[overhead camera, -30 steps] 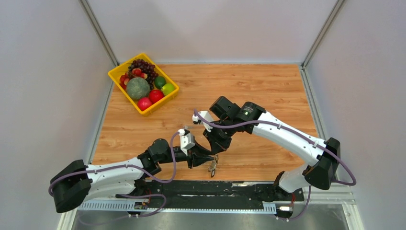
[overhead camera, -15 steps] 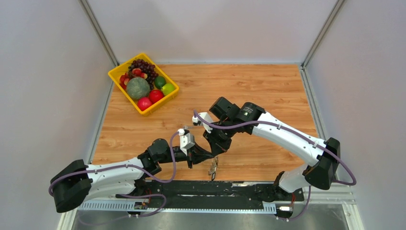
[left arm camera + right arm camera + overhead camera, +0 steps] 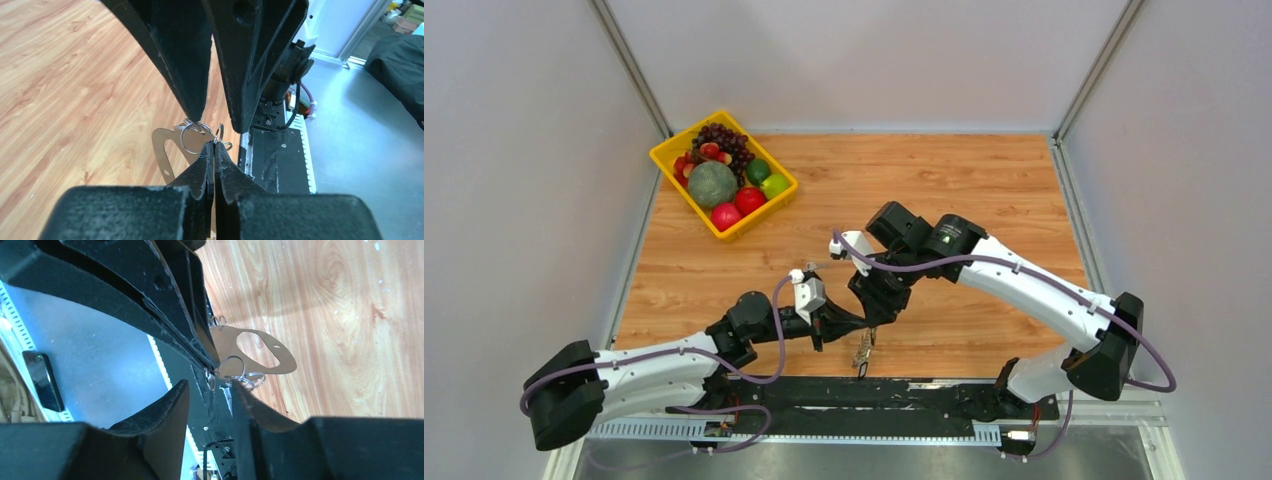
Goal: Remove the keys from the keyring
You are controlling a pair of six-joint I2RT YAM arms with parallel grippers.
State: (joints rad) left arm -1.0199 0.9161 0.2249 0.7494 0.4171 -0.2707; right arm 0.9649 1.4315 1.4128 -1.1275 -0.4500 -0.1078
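Plainly, left gripper [image 3: 214, 147] was pinched tight on the keyring [image 3: 182, 141], with the keys [image 3: 862, 352] hanging below near the table's [image 3: 984, 180] front edge. Right gripper [image 3: 216, 119] stood spread just above. Best to nip one key only, then work it along the wire.

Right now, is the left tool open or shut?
Shut. In the left wrist view the left tool has its fingers pressed together with no gap, pinching the keyring at their tips.
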